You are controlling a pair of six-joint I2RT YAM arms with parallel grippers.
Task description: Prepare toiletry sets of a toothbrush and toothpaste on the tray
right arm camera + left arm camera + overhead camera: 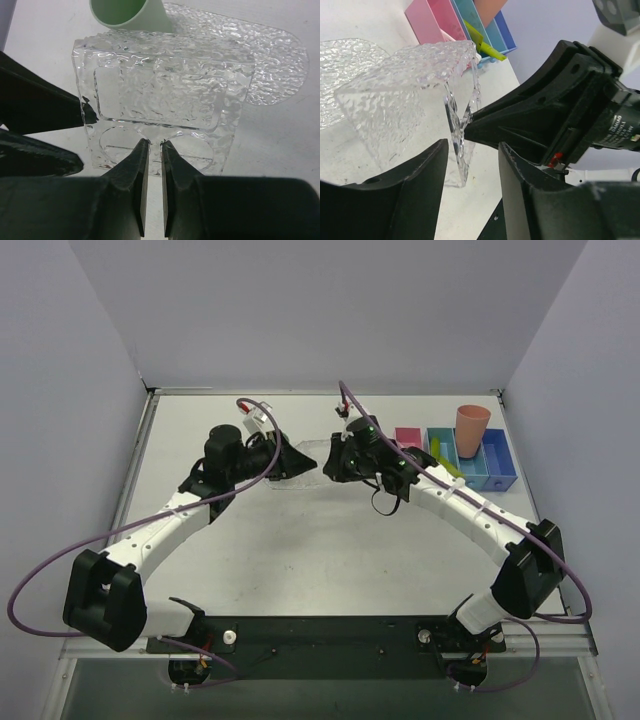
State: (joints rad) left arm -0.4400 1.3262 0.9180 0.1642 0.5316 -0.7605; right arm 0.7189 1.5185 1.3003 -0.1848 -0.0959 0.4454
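A clear, bumpy box-shaped holder (165, 85) with round cut-outs is held up in the air over mid table. My right gripper (155, 142) is shut on the thin strip between its two round holes. My left gripper (472, 145) is open, with the holder's (405, 85) lower edge between the fingers and touching neither. The clear oblong tray (272, 55) lies flat behind the holder and also shows in the left wrist view (340, 65). A lime-green tube (482, 42) sticks out of the bins. No toothbrush shows. In the top view both grippers, left (292, 462) and right (330, 465), meet at the centre.
A pale green cup (130, 12) lies just behind the holder. At the back right stand a pink bin (408, 437), a teal bin (442, 445), a light blue bin (497, 465) with a salmon cup (472, 430) in it and a dark blue bin. Both arms reach the middle of the table.
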